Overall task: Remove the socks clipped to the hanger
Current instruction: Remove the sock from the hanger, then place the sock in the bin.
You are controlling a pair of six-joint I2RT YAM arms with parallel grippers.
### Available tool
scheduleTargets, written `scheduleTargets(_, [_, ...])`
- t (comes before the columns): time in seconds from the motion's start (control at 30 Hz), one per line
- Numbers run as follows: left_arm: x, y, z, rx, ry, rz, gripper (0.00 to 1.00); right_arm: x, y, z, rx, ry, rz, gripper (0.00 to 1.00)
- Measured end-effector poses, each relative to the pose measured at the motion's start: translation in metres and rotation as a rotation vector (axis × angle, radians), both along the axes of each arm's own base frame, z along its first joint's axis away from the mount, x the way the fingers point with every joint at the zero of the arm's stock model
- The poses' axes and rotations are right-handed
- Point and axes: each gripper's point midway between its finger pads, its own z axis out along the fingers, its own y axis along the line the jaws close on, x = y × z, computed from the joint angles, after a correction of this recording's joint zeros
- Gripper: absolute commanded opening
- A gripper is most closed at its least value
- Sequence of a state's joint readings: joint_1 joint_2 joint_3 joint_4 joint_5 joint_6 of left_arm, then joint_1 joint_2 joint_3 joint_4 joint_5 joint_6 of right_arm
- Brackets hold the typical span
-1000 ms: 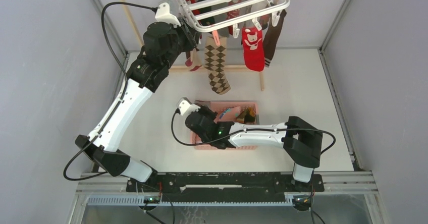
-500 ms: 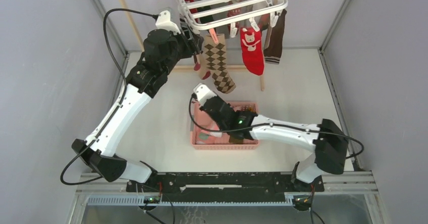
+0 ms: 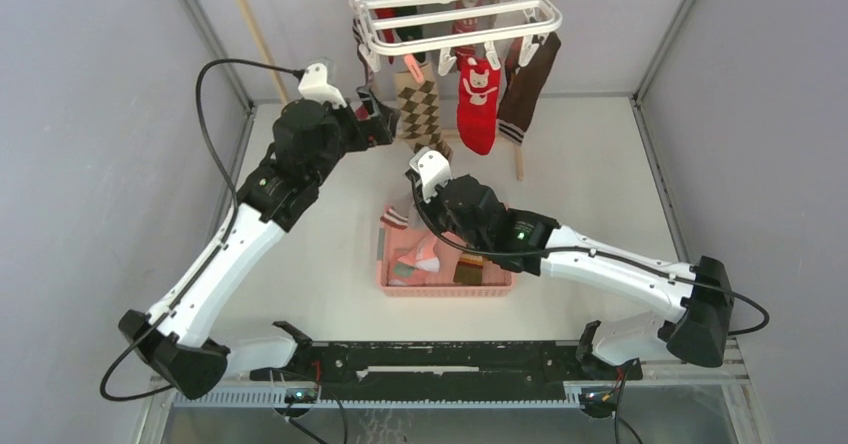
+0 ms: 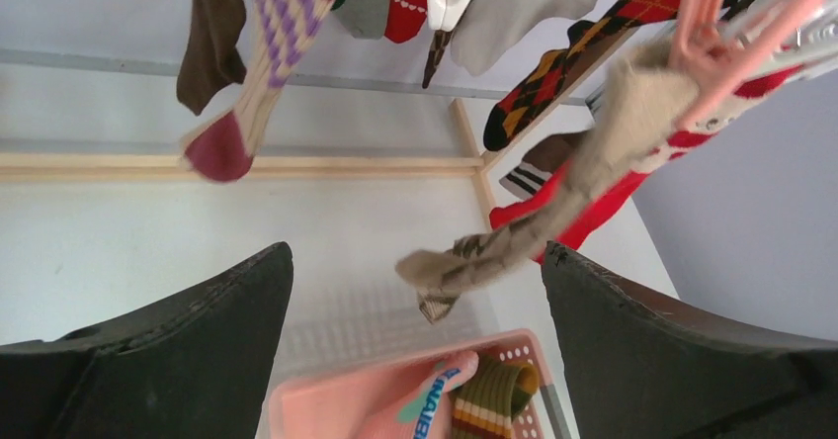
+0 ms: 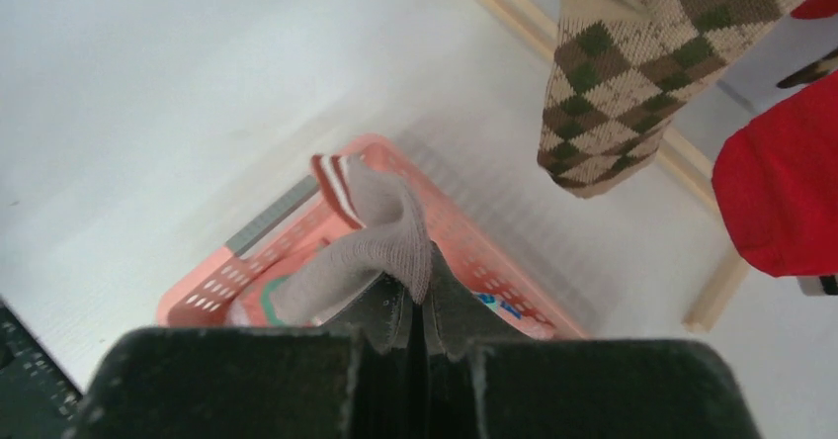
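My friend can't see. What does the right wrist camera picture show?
The right gripper is shut on a grey sock with a red-striped cuff, just above a pink basket. An argyle sock and a red sock hang at the upper right.

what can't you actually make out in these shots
- Hook of the hanger: top external view, cut off by the top edge.
- Part of what lies in the pink basket: top external view, covered by the right arm.
- How much of the grey sock the right gripper pinches: right wrist view, hidden by its own shut fingers.
- Which clip holds the purple-striped sock: left wrist view, cut off by the top edge.
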State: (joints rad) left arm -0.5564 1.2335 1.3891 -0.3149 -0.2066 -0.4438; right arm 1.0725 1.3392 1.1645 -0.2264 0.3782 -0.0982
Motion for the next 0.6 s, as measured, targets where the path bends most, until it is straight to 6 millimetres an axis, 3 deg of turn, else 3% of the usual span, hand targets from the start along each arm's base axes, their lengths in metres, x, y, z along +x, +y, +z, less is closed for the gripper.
scheduleTargets(0.33, [-0.049, 0.031, -0.015, -0.019, -0.027, 0.001, 1.00, -0.012, 0.013, -0.015, 0.027, 0.092, 0.059, 0.01])
scheduleTargets(0.47, [-0.063, 0.039, -0.032, -0.021, -0.014, 0.002, 1.00, -0.009, 0.021, -0.045, 0.002, 0.150, 0.050, 0.01])
scheduleTargets(0.6, [-0.074, 0.044, -0.051, -0.026, 0.010, 0.003, 1.00, -0.005, 0.025, -0.088, -0.052, 0.233, 0.031, 0.01])
